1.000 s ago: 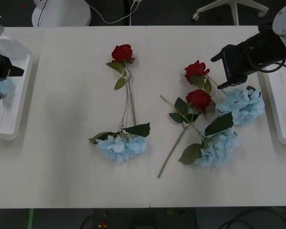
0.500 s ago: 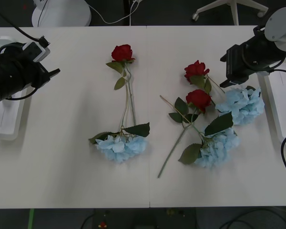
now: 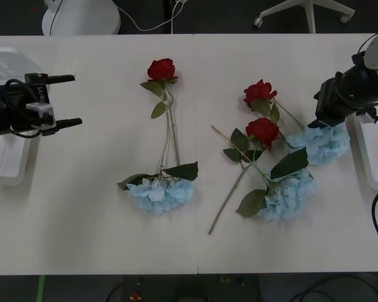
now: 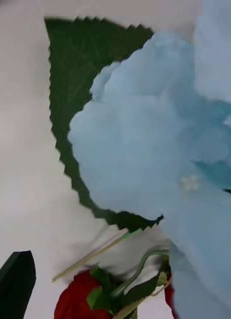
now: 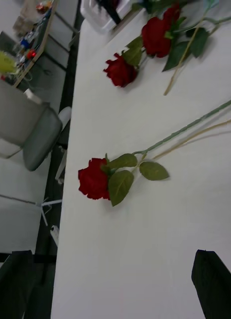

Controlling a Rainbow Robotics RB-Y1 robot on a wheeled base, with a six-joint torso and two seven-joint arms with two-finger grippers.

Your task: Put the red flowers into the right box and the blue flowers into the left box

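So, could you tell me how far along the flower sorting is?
Done: a blue flower is in the left box, a red one in the right box. Three red flowers and three blue flowers lie on the table. In hand: the right gripper hovers at the rightmost blue head; the left gripper, open, is beside the left box. Left: all six, reds to the right box.

A long-stemmed red rose [image 3: 162, 69] lies at the white table's [image 3: 88, 207] twelve o'clock — two shorter red roses [image 3: 262, 131] at two o'clock, fluffy pale-blue hydrangea heads [image 3: 160, 194] toward six.
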